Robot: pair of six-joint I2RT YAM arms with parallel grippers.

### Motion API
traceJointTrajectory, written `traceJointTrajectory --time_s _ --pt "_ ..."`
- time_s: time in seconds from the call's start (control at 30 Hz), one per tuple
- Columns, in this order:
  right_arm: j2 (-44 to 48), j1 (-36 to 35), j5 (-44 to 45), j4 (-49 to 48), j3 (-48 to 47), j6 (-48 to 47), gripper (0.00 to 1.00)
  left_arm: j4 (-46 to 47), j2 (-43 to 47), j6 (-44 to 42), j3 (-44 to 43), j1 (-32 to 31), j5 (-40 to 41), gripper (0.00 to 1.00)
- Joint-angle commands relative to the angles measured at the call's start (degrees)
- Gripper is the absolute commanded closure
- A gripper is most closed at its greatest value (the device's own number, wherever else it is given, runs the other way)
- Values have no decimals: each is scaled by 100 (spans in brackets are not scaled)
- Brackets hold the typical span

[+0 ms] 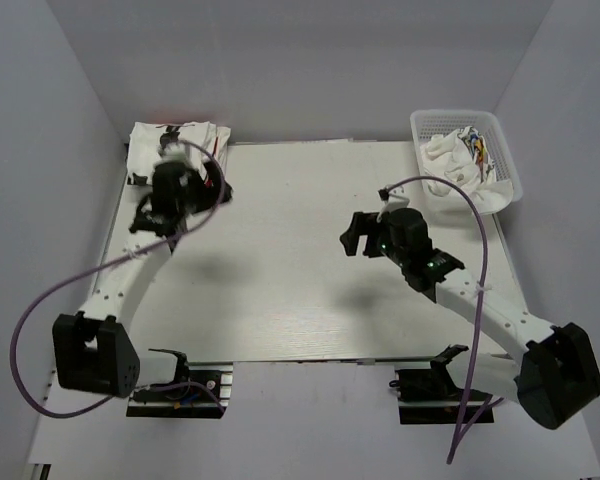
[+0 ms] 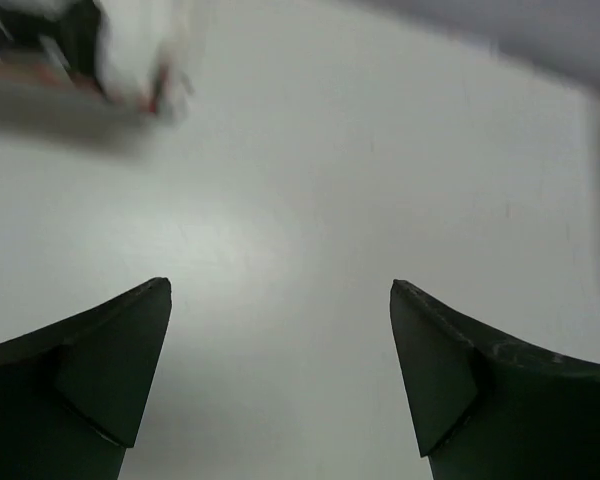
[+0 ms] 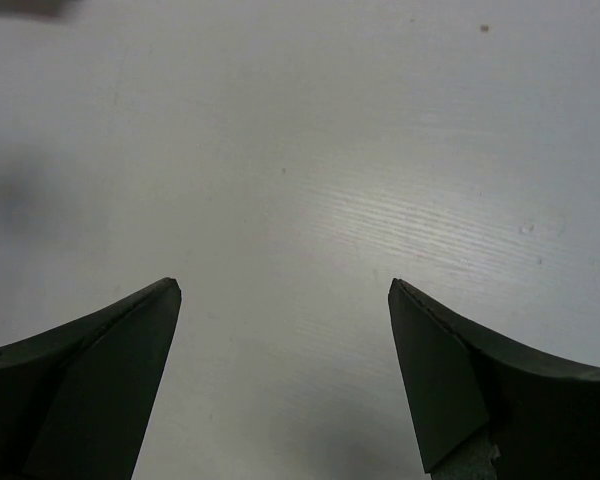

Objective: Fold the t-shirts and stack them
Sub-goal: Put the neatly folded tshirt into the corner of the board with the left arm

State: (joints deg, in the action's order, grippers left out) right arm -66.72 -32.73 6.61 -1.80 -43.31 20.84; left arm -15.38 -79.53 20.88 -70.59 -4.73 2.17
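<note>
The t-shirt point(image 1: 195, 135) is white with dark print, the lattice basket point(image 1: 455, 113) white.

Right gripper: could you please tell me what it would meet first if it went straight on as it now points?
Probably the bare table; the right gripper, jaws open, has nothing else ahead, though depth is unclear.

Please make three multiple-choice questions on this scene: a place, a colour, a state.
1. Where does the white plastic lattice basket stand? A far right; B far left; C near edge, centre.
2. Colour of the right arm's thin cable? A green; B purple; C yellow.
3. The left gripper and right gripper are: A both open, empty; B both shut on cloth; C one shut.
Answers: A, the top view shows it there; B, it loops purple; A, fingers apart over the white table.
</note>
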Motion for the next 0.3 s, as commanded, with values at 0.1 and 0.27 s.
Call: traceJointTrajectory --time_s 0.1,0.27 --pt "878 12 -335 -302 1034 385 10 239 1299 1111 2146 -1002 -97 0" --pt "1406 -5 -600 -795 1702 526 10 -360 1360 997 1689 -1179 530 0"
